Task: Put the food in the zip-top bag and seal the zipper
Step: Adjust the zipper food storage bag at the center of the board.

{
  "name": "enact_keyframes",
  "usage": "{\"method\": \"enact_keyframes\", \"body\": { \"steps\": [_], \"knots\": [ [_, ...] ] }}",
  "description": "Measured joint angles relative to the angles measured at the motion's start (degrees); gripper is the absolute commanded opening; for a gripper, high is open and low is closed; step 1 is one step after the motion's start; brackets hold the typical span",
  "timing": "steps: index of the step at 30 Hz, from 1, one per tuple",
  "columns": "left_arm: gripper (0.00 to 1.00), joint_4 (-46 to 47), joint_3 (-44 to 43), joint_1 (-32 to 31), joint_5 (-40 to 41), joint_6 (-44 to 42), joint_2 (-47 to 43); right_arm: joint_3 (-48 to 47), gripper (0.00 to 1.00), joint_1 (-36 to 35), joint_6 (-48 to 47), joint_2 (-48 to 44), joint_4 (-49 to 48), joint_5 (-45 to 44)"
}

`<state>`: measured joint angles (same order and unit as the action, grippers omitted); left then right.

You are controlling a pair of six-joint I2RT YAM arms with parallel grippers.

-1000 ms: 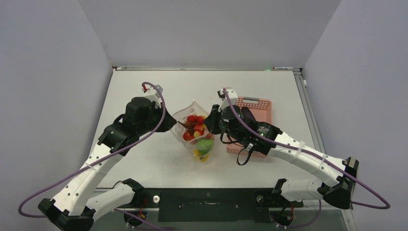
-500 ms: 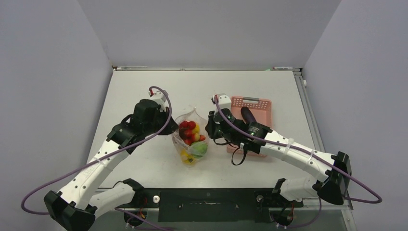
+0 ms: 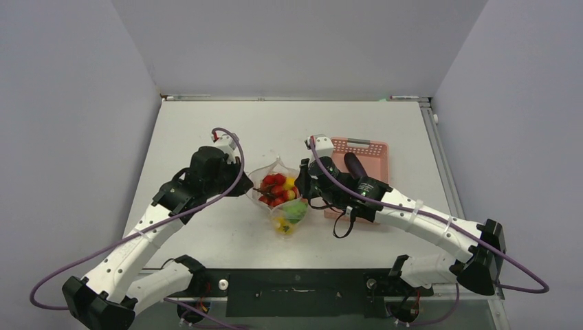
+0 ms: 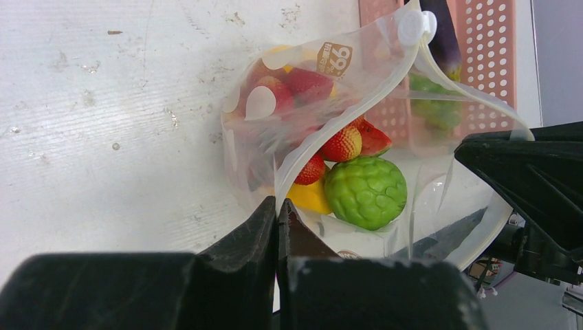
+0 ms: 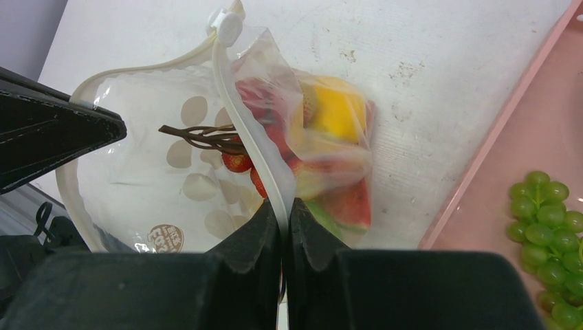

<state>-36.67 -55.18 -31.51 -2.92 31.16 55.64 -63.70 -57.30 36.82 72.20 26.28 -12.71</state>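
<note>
The clear zip-top bag hangs between my two arms with its mouth held wide. Inside lie food pieces: red strawberries, a green bumpy fruit, a yellow piece and a watermelon slice. My left gripper is shut on the bag's near-left mouth edge. My right gripper is shut on the whitish zipper of the opposite edge. The zipper's slider sits at the far end of the mouth. A green grape cluster and a dark elongated piece lie in the pink basket.
The pink slotted basket stands just right of the bag, partly under my right arm. White table surface spreads to the left and behind. Grey walls close in the table's sides and back.
Both grippers carried the bag a little nearer and left, then slightly back right. My right arm now covers less of the basket, and the dark piece in it shows.
</note>
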Motion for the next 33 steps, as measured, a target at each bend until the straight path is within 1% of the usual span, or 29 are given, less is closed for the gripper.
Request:
{"method": "enact_keyframes", "body": {
  "steps": [15, 17, 19, 21, 23, 25, 29, 33],
  "knots": [
    [0.0, -0.1, -0.9, 0.4, 0.0, -1.9, 0.0, 0.0, 0.05, 0.0, -0.2, 0.0, -0.2, -1.0],
    [0.0, -0.1, -0.9, 0.5, 0.1, -2.1, 0.0, 0.0, 0.07, 0.0, -0.2, 0.0, -0.1, -1.0],
    [0.0, -0.2, -0.9, 0.6, 0.1, -2.4, 0.0, 0.0, 0.13, 0.0, -0.2, 0.0, -0.1, -1.0],
    [0.0, -0.2, -0.9, 0.6, 0.1, -2.7, -0.1, 0.0, 0.17, 0.0, -0.2, 0.0, -0.1, -1.0],
    [0.0, -0.2, -0.9, 0.6, 0.1, -2.9, -0.2, 0.0, 0.23, 0.0, -0.3, 0.0, -0.1, -1.0],
    [0.0, -0.2, -0.8, 0.7, 0.1, -2.9, -0.3, 0.0, 0.26, 0.0, -0.3, 0.0, 0.0, -1.0],
    [0.0, -0.2, -0.4, 0.9, 0.3, -2.9, -0.8, -0.1, 0.43, 0.0, -0.7, 0.0, 0.1, -1.4],
    [0.0, -0.1, -0.2, 0.9, 0.3, -2.9, -0.9, -2.1, 0.54, 0.0, -1.7, 0.0, 1.8, -2.1]
  ]
}}
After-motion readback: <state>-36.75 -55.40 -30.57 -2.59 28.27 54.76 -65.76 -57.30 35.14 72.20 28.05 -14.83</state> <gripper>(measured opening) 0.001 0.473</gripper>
